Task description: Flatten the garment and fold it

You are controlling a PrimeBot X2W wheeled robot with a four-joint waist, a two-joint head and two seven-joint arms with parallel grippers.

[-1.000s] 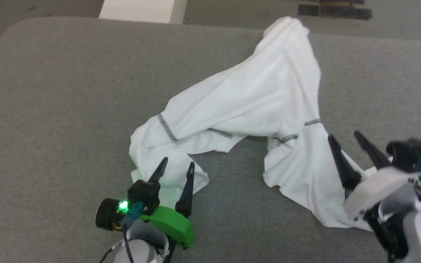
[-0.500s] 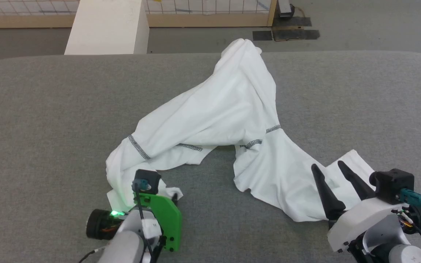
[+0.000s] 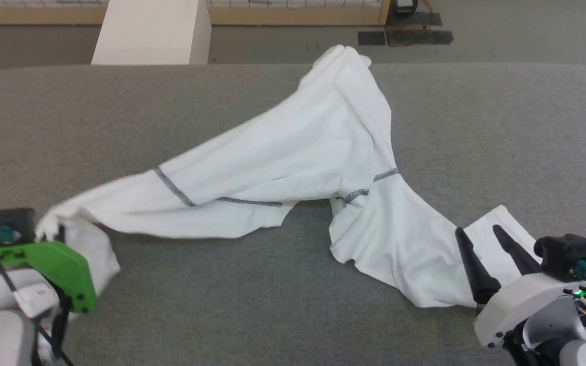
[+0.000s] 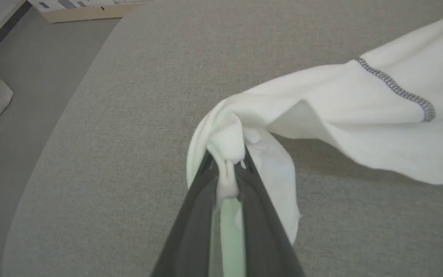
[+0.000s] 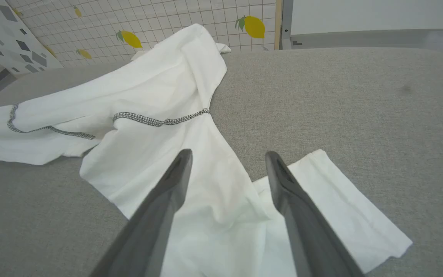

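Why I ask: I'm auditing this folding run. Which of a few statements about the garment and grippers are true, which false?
1. The left gripper is shut on the garment. True.
2. The right gripper clamps a sleeve. False: its jaws stand open.
3. The garment lies neatly folded. False: it sprawls crumpled on the grey surface.
4. A white box stands beyond the grey surface. True.
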